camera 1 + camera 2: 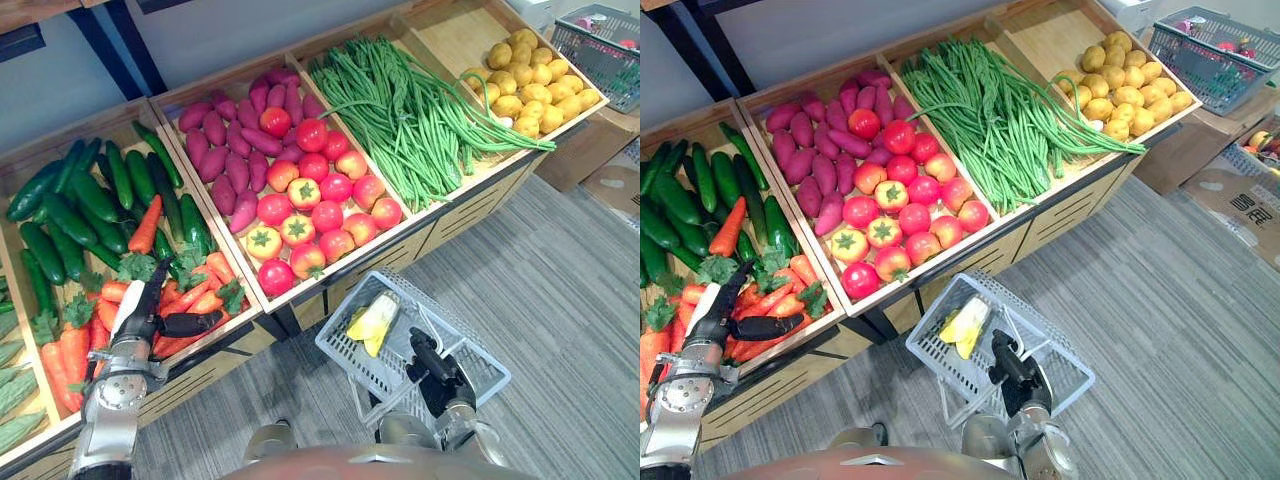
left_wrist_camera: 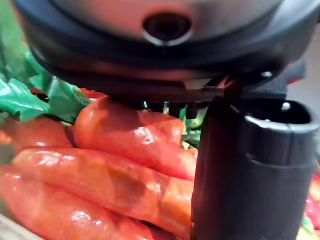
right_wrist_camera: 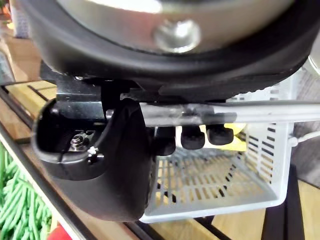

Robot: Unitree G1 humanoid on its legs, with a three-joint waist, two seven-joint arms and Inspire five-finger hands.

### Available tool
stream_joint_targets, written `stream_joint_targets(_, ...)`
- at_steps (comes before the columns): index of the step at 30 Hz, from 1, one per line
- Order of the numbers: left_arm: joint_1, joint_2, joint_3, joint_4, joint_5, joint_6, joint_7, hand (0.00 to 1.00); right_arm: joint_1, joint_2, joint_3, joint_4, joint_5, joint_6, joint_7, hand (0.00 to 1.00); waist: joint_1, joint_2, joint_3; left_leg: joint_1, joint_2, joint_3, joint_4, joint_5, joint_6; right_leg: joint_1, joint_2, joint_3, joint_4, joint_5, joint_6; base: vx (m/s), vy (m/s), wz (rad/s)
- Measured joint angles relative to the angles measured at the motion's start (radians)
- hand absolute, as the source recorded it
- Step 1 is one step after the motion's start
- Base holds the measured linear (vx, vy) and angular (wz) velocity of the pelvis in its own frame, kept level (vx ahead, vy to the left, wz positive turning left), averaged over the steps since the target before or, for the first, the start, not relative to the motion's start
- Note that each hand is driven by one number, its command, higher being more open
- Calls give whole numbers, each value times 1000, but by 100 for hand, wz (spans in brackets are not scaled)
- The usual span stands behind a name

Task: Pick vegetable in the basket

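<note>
Wooden produce bins (image 1: pixel 350 258) are running across the scene, holding cucumbers, carrots (image 1: pixel 190 300), tomatoes, green beans and potatoes, above a grey floor. Robot's left hand (image 1: pixel 150 318) is hovering low over the carrots, its fingers (image 1: pixel 195 323) stretched out and released, gripping nothing. Its right hand (image 1: pixel 435 370) is holding a pale blue-grey plastic basket (image 1: pixel 470 350) below the bins, fingers (image 3: pixel 192 136) clenching around the handle (image 3: pixel 240 111). One pale yellow vegetable (image 1: pixel 372 322) is already lying inside. A carrot looks next, not yet grasped.
</note>
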Motion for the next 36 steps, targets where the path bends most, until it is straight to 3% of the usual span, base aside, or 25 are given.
stream_joint_targets(5,-75,67,15,121,56,-42,23,0,-24,-20,28,21,0,-4,2,0,6,-1,1,5,6,13,-28,19,-5,-22,9,9,10,1,-1,-3,-6,-6)
stream_joint_targets(9,-84,138,25,130,84,-12,11,0,-29,-25,42,26,0,-5,10,0,-1,-8,6,20,13,23,-53,30,-12,-24,16,13,9,4,-3,-2,-7,-7)
stream_joint_targets(12,-54,169,23,51,114,33,-66,0,-30,-23,40,26,1,-4,13,0,-2,-17,11,21,13,24,-56,32,-12,-25,16,13,8,4,-2,2,3,-1)
stream_joint_targets(19,12,168,6,-171,104,101,-153,0,-28,2,33,25,0,10,27,0,-2,-42,9,28,9,19,-58,31,-13,-5,10,9,-10,6,-4,26,19,3)
stream_joint_targets(24,9,187,-7,-298,-59,134,-167,0,-22,8,20,24,-1,25,31,0,16,-46,7,39,4,-6,-56,31,-13,24,1,-19,-19,6,-4,8,30,16)
stream_joint_targets(30,-84,306,-8,-337,-215,122,-146,0,-19,8,21,25,-1,40,33,0,27,-47,-3,41,5,-25,-53,37,-17,38,0,-35,-19,6,-4,-29,14,9)
stream_joint_targets(36,-199,422,-8,-337,-285,54,-75,0,8,8,20,25,-1,40,32,0,27,-43,-43,36,5,-34,-57,47,-20,39,4,-44,-22,8,-9,-27,6,4)
